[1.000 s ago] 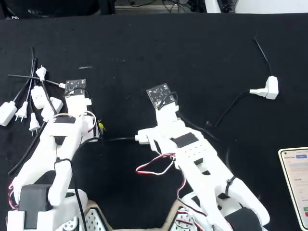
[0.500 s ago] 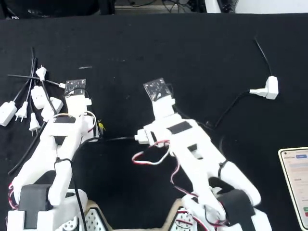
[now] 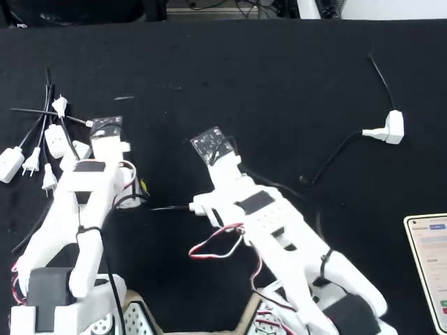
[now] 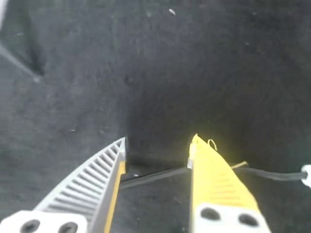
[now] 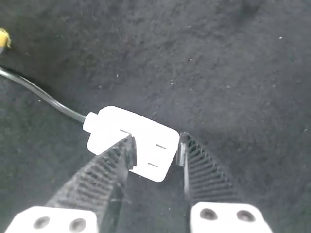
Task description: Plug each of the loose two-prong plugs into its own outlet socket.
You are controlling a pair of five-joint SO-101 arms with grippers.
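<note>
The right hand point(image 5: 155, 141) is over a white outlet socket point(image 5: 126, 128) near the centre of the black table point(image 3: 279, 84). The left hand point(image 4: 158, 143) is spread above a black cable point(image 4: 150, 177).

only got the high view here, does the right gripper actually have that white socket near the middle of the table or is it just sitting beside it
Observer: It doesn't have it. In the right wrist view the right gripper has one finger over the outlet socket and the other by its corner.
Operator: which way are the slots facing
Observer: Up. The slotted face is in plain sight of the right wrist view.
Operator: and the left gripper, holding anything
Observer: No. The left gripper is open, with its fingers over the black cord, which is not pinched.
</note>
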